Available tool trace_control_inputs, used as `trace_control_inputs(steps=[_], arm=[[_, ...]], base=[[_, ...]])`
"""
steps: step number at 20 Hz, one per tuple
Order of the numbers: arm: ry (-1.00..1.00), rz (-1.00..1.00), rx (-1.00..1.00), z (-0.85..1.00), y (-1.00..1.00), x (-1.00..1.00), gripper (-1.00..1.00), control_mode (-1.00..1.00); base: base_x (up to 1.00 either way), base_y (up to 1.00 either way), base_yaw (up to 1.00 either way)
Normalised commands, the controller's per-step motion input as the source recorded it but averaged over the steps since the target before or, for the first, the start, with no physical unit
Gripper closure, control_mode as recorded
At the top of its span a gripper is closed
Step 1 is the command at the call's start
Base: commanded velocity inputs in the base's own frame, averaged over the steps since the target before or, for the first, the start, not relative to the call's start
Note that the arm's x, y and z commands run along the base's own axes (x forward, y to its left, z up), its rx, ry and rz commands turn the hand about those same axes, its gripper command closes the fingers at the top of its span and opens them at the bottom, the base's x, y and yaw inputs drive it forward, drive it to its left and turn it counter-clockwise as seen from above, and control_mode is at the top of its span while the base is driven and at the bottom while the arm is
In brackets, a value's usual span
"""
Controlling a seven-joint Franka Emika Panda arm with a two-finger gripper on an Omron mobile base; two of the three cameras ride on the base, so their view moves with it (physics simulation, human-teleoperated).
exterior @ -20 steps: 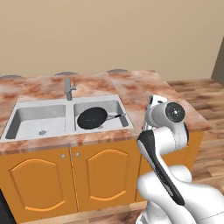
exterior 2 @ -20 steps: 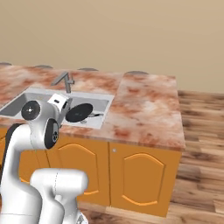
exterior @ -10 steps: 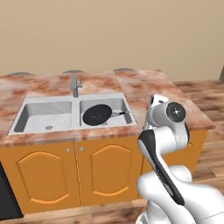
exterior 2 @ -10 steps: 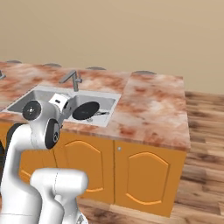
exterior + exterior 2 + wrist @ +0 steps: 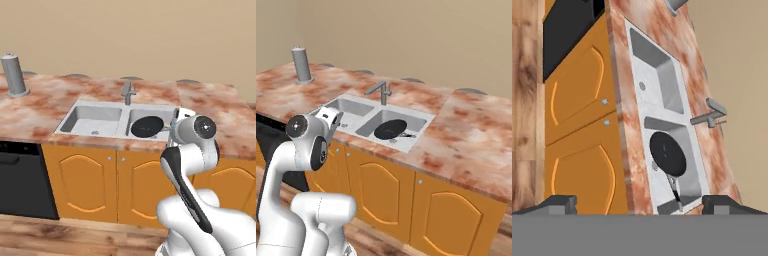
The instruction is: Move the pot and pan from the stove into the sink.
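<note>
The black pan [image 5: 667,153] lies in the sink [image 5: 657,65] basin ahead of the gripper [image 5: 641,202]. The gripper's fingers stand apart, holding nothing. The pan's thin grey handle points toward the gripper.

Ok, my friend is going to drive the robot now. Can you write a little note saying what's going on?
Gripper: open, holding nothing, drawn back in front of the counter.
Pan: already lying in the right basin of the sink, handle toward the right end.
Left basin: nothing in it.
Pot and stove: none of the pictures has them, so I can't tell where they are.
Done: pan in the sink.
Left: find the pot and bring it to the sink.
</note>
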Motion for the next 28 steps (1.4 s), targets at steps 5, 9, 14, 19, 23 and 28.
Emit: trace_control_inputs(steps=[5,9,14,19,23,28], arm=[[0.00,0.00,0.00,0.00,0.00,0.00,-1.00,1.00],[0.00,0.00,0.00,0.00,0.00,0.00,-1.00,1.00],[0.00,0.00,0.00,0.00,0.00,0.00,-1.00,1.00],[0.00,0.00,0.00,0.00,0.00,0.00,-1.00,1.00],[0.00,0.00,0.00,0.00,0.00,0.00,-1.00,1.00],[0.00,0.00,0.00,0.00,0.00,0.00,-1.00,1.00]], base=[[-0.16,-0.04,0.48],[-0.12,-0.01,0.50],[-0.11,-0.01,0.50],[-0.09,0.00,0.50],[-0.08,0.00,0.50],[-0.08,0.00,0.50]])
